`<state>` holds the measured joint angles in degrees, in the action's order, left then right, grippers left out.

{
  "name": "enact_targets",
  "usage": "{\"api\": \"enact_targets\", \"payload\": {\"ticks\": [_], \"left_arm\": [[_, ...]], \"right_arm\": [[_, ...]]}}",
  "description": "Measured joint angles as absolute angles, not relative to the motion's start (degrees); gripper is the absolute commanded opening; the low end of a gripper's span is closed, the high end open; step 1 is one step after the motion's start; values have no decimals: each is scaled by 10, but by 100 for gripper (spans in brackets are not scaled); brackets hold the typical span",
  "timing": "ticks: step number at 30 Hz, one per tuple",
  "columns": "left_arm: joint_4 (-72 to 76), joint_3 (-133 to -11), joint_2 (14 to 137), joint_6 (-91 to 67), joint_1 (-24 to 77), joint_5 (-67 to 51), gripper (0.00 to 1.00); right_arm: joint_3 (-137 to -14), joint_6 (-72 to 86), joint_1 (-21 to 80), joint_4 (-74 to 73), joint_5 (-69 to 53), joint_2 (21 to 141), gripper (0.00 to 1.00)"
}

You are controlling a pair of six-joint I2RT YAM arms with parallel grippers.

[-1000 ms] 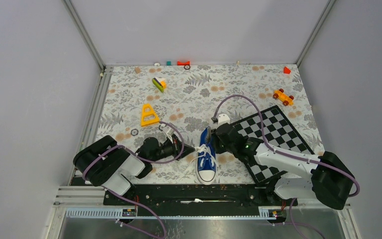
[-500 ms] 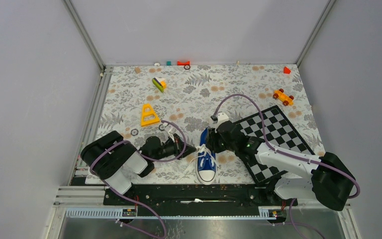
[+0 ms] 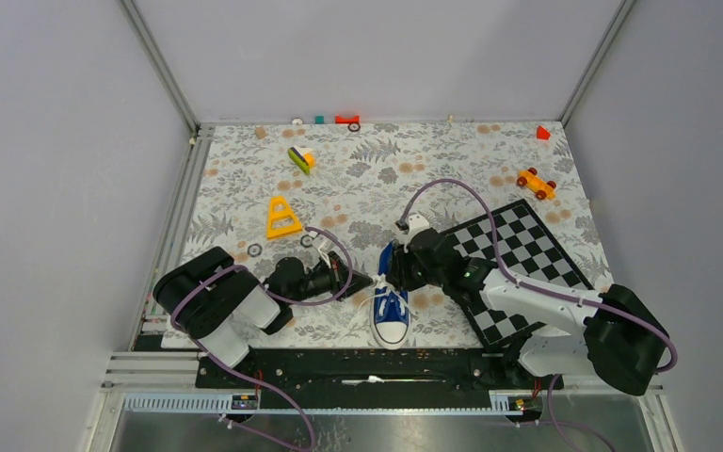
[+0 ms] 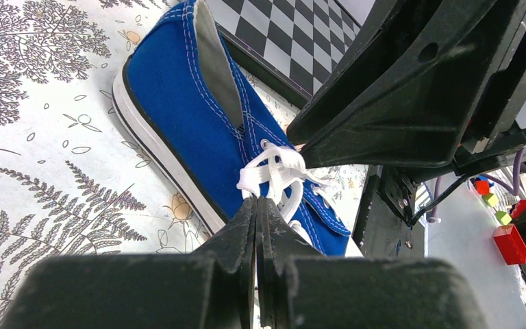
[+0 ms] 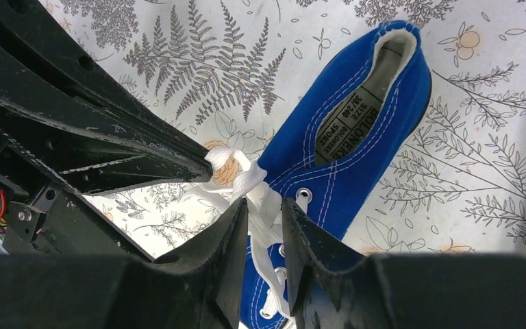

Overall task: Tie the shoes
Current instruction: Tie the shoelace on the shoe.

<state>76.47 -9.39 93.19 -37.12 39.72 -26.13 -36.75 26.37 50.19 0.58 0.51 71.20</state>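
Sneaker (image 3: 392, 306) lies between my two grippers in the top view, my left wrist view shows the left gripper (image 4: 256, 202) pinched together on the laces (image 4: 274, 171) at its tips, and my right wrist view shows the right gripper (image 5: 264, 203) slightly apart, laces running between.

Your shoe (image 3: 392, 306) sits on the worktop (image 3: 377, 179) near the front edge, between the two arms, toe toward the arm bases, heel away. The chessboard (image 3: 527, 247) lies just right of it, partly under your right arm. Left gripper (image 4: 256, 205): at the shoe's left side, tip against the laces (image 5: 246, 181). Right gripper (image 5: 266, 212): over the shoe from the right, laces in the gap between its fingers. Triangle toy (image 3: 282, 218): behind the left arm. Toy car (image 3: 536, 183): behind the chessboard, far right. Small pieces (image 3: 346, 120) line the back edge.
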Motion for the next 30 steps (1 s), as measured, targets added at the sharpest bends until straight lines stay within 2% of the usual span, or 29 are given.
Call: {"api": "enact_targets", "payload": {"ticks": [9,14,18,30], "left_arm": [[765,-94,932,-371,397,-263,0],[765,-94,935,-371,397,-263,0],[766,-94,935,-371,397,-263,0],[767,-94,935,-371,397,-263,0]], "right_arm": [[-368,264,502,6,-8,732,30],[-370,264,502,5,-11,735,6],[-372,264,502,5,-10,735,0],[-372,264,502,3,21,705,0]]}}
